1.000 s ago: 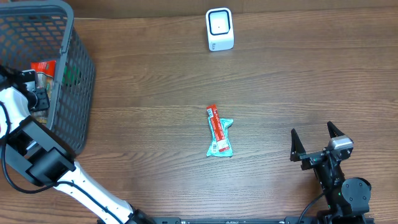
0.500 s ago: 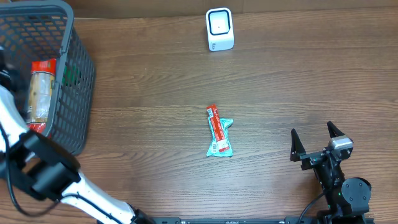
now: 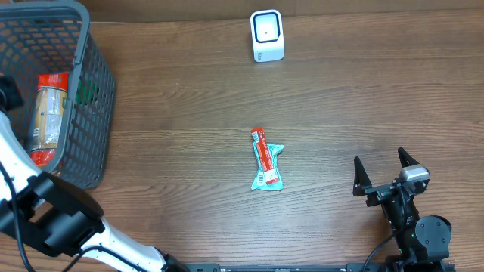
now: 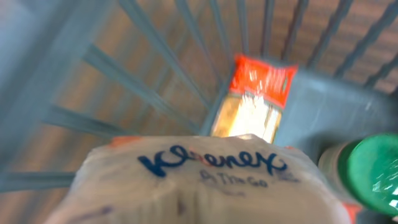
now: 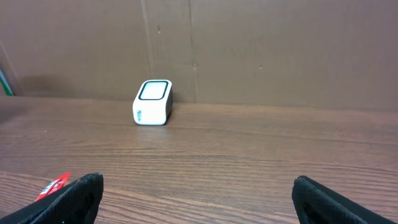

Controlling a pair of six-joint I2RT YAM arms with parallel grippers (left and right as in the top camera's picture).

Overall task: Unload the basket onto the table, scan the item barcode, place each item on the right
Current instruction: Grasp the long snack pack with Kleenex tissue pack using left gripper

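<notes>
Left arm (image 3: 19, 162) reaches over the near wall of the basket (image 3: 91, 83) at the table's left end. Its fingers are out of sight in both views. The jaws are closed, and, as far as the blurred wrist view allows, clamped on the tissue pack (image 4: 205, 180), which fills the lower part of that view right under the camera.

The pack is inside the basket, above a snack bag (image 4: 258, 99) and beside a green lid (image 4: 373, 174). Its long axis runs across the wrist view, printed name toward the camera. No barcode shows on that face, so it is probably on another side.

Key relation: the scanner (image 3: 267, 35) stands at the far edge of the table (image 3: 363, 91), well apart from the basket, to the right of it. The carry goes up and left, away from the scanner.

Right gripper (image 3: 380, 165) rests at the near right, jaws wide apart and empty, pointed toward the scanner. A wrapper (image 3: 266, 162) lies mid-table, between the scanner and the near edge.
</notes>
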